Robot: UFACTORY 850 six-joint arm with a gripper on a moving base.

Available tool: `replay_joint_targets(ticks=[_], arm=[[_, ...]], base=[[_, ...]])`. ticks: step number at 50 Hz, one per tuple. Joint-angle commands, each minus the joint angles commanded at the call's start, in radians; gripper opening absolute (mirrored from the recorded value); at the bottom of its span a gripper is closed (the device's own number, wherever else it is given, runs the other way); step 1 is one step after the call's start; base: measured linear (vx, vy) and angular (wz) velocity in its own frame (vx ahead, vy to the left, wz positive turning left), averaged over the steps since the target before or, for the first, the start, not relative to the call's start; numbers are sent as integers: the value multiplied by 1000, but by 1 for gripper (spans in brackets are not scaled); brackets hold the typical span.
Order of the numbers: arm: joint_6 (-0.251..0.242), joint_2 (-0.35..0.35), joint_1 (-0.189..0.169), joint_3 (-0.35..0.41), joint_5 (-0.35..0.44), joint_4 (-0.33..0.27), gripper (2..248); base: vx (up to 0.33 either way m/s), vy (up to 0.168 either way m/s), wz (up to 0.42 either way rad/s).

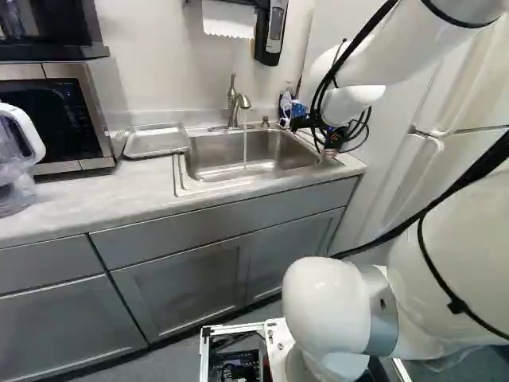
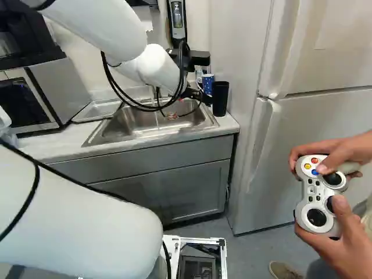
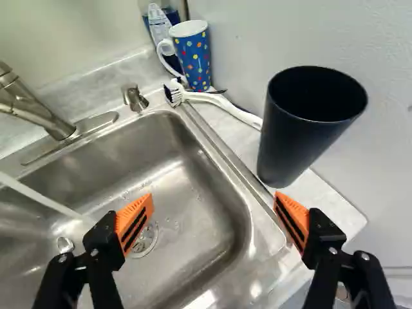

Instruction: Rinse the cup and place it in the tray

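In the right base view my gripper (image 2: pixel 195 94) is over the right part of the sink, close to the dark cup (image 2: pixel 220 97). The wrist view has the gripper (image 3: pixel 212 205) with its fingers wide apart and nothing between them. Upright on the counter strip beside the sink stands the dark cup (image 3: pixel 302 129), ahead of the finger nearer the wall. Water (image 1: pixel 245 147) runs from the faucet (image 1: pixel 234 102) into the sink basin (image 1: pixel 215 155). The metal tray (image 1: pixel 156 142) lies on the counter left of the sink in the left base view.
A dotted blue mug (image 3: pixel 192 55) and a white brush (image 3: pixel 219 102) sit behind the dark cup, by the sink's corner. A microwave (image 1: pixel 60 111) and a clear pitcher (image 1: pixel 14 171) flank the tray's far side. The fridge (image 2: pixel 296 133) stands right of the counter; hands hold a controller (image 2: pixel 319 195).
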Motion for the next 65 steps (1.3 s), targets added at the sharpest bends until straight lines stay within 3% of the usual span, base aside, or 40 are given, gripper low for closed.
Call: replay_joint_targets(ticks=[32, 65], arm=[[0, -120, -102, -32, 149, 69, 247], [0, -162, -122, -71, 149, 69, 247]], base=[[0, 0, 0], [0, 0, 0]])
